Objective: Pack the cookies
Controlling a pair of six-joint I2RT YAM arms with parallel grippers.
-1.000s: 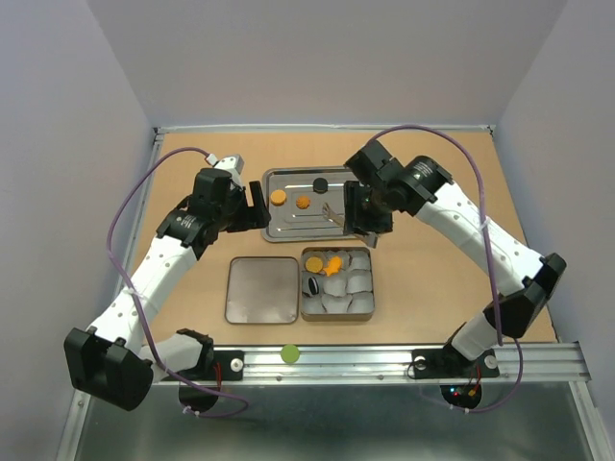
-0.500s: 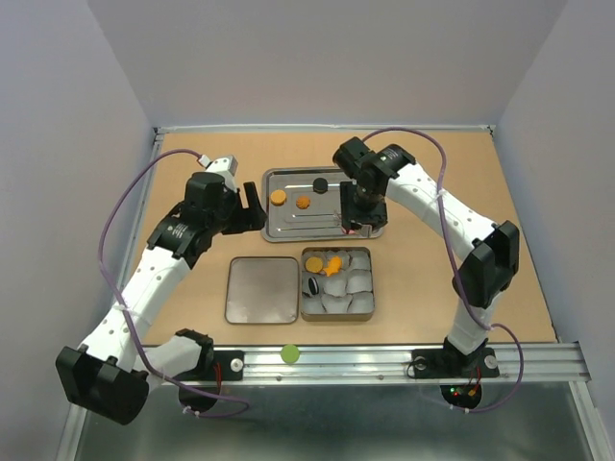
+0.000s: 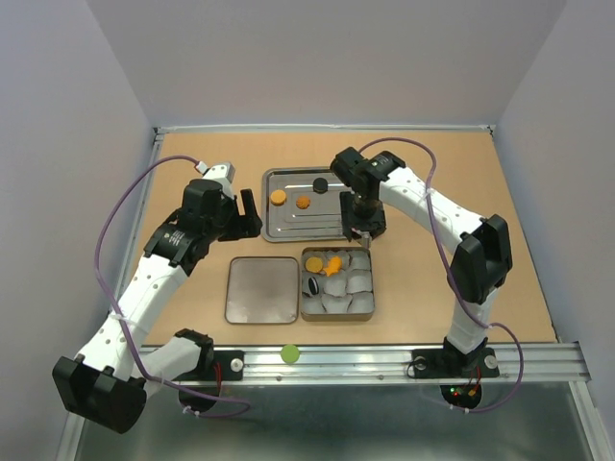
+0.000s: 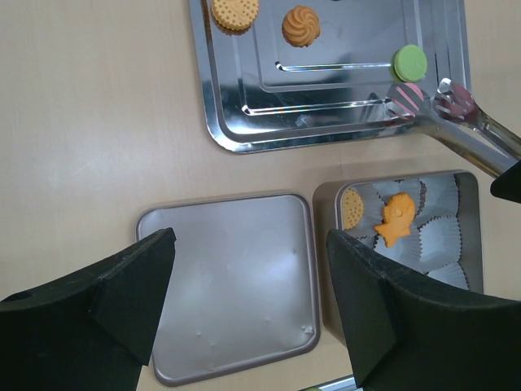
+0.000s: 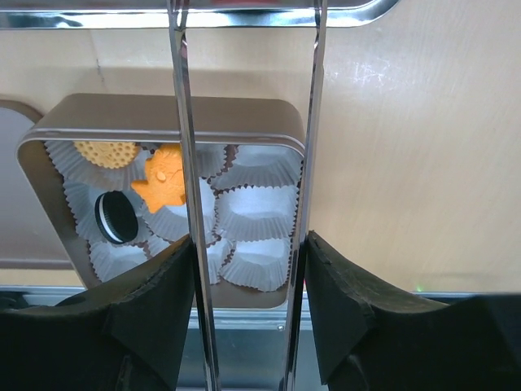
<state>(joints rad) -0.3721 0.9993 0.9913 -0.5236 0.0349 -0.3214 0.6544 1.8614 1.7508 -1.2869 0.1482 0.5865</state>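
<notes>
Right gripper clamped on tongs. Tong tips at pink cookie on tray, likely for pickup. Left gripper spread wide, empty, above lid. Three cookies in tin.

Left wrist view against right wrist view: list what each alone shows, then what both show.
Left wrist only: four cookies on the tray: biscuit, swirl, green cookie, pink cookie, the tips of the tongs beside it. Right wrist only: the black cookie in the tin. Both: tin, paper cups, fish cookie, round cookie, tongs, tray edge.
</notes>
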